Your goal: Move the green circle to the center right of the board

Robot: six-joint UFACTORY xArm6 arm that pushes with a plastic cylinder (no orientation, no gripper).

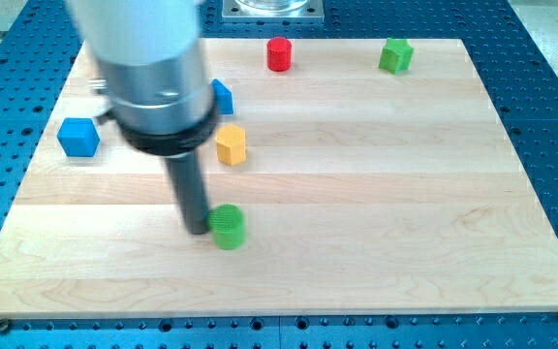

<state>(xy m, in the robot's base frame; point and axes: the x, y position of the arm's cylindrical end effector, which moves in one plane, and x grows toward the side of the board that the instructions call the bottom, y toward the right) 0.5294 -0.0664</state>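
Observation:
The green circle (229,227) is a short green cylinder on the wooden board (376,194), below the board's centre and left of the middle. My tip (197,231) is the lower end of the dark rod and stands just left of the green circle, touching or almost touching its left side. The arm's grey body fills the view's upper left above the rod.
A yellow hexagonal block (231,144) sits above the green circle. A blue cube (78,137) lies at the left; another blue block (222,97) is partly hidden behind the arm. A red cylinder (278,54) and a green star-like block (395,55) sit near the top edge.

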